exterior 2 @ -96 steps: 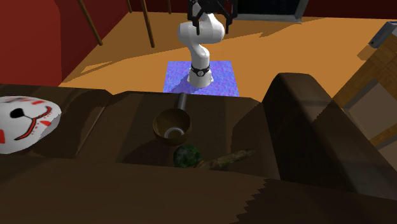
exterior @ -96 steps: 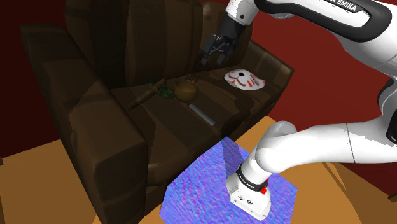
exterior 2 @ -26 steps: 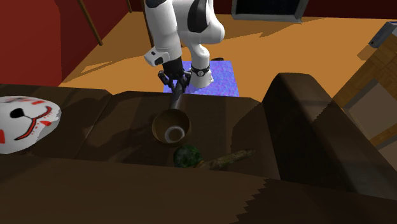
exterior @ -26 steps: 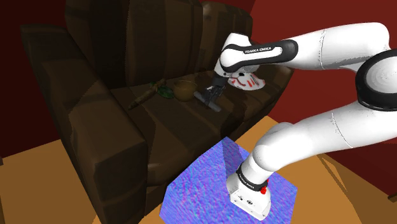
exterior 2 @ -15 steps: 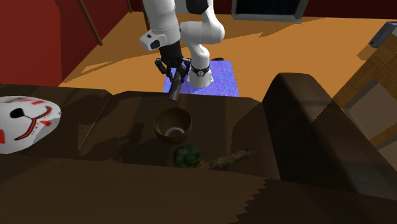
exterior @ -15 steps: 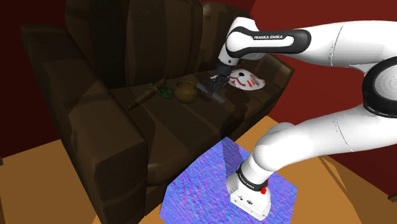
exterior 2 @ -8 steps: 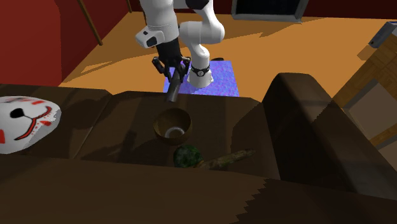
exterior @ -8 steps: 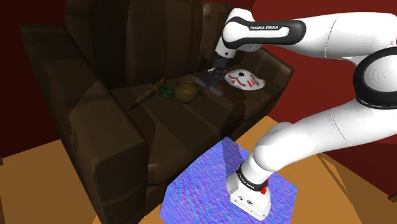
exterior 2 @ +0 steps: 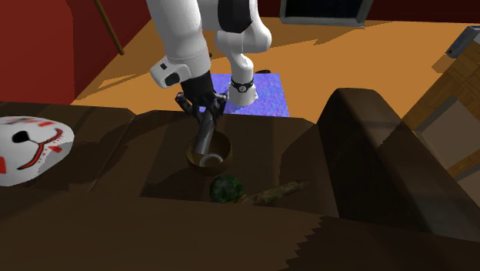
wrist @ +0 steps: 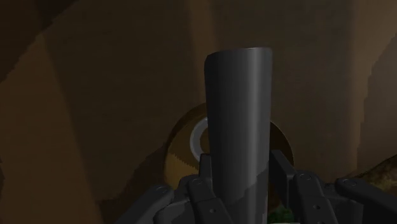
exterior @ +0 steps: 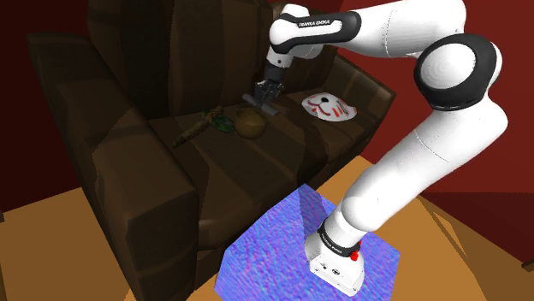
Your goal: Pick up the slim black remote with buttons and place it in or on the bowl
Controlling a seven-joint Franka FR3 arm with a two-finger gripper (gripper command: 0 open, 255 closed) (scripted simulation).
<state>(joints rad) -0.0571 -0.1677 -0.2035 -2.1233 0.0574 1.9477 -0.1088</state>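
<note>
Hand (exterior 2: 205, 115): fingers clasped on slim dark remote (exterior 2: 203, 138), held tilted, lower end over brown bowl (exterior 2: 223, 148) opening. Bowl on sofa seat (exterior: 257, 167); round green object (exterior 2: 226, 189) just beside; mask (exterior: 329, 106) well apart, bare cushion between.

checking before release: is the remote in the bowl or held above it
Held. The gripper is shut on the remote, its lower end over the bowl; whether they touch, cannot tell.
</note>
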